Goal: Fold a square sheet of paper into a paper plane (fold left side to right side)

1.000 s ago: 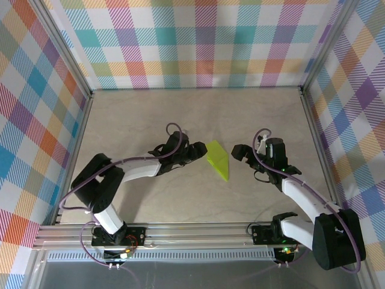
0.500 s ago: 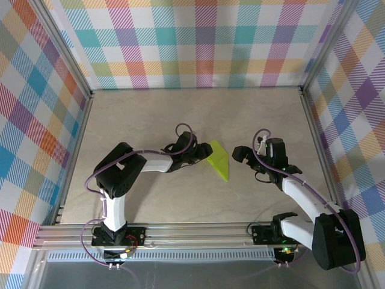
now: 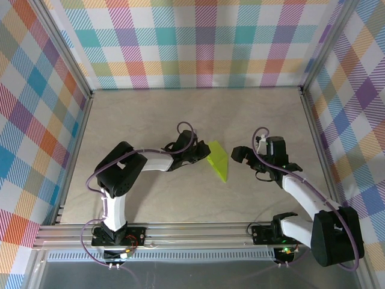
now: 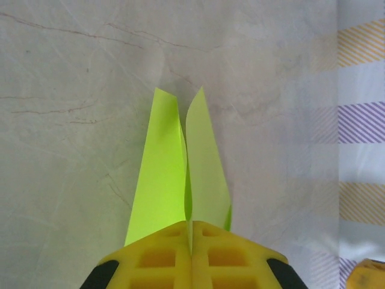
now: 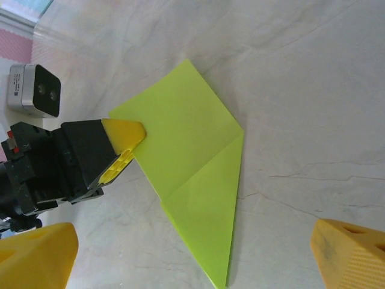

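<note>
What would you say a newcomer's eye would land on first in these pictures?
The bright lime-green folded sheet of paper lies as a pointed wedge in the middle of the pale marbled table. The left gripper is shut on its left edge, and the right gripper stands open just right of it.

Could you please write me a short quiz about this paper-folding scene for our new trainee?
1. True or false: the right gripper is pinching the folded lime paper.
2. Which gripper is shut on the paper's edge? A) left gripper B) right gripper C) neither
3. Fill in: the paper lies on a pale, marbled ___.
Key: 1 false, it stands open beside the paper; 2 A; 3 table.
</note>
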You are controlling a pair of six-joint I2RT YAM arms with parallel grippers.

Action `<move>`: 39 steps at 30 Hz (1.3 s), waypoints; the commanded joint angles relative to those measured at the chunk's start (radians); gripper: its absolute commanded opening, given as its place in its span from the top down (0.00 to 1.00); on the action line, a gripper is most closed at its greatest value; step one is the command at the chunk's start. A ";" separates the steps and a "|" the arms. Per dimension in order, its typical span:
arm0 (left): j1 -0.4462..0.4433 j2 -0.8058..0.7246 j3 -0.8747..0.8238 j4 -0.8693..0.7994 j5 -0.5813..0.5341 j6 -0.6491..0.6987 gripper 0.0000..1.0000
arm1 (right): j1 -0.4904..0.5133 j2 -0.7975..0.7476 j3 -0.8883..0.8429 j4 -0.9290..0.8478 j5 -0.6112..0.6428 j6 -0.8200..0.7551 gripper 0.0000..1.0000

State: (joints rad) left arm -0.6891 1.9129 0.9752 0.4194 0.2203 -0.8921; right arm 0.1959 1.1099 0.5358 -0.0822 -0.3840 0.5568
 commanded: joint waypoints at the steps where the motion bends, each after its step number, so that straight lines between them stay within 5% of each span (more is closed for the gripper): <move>1: 0.044 -0.120 -0.058 0.054 0.069 0.084 1.00 | -0.007 0.035 0.041 0.038 -0.165 -0.044 0.05; 10: 0.182 -0.385 -0.195 0.080 0.448 0.254 1.00 | -0.004 0.188 0.075 0.226 -0.518 -0.031 0.27; 16: 0.195 -0.476 -0.211 0.033 0.624 0.342 1.00 | 0.033 0.209 0.062 0.402 -0.563 0.018 0.27; 27: 0.194 -0.507 -0.211 -0.060 0.678 0.406 1.00 | 0.121 0.269 0.125 0.421 -0.634 0.013 0.40; 39: 0.194 -0.500 -0.219 -0.088 0.639 0.417 1.00 | 0.131 0.264 0.151 0.404 -0.608 -0.006 0.69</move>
State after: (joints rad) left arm -0.4950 1.4181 0.7685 0.3393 0.8520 -0.4999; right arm 0.3214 1.3792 0.6506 0.3202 -0.9874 0.5827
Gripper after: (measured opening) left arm 0.049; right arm 0.312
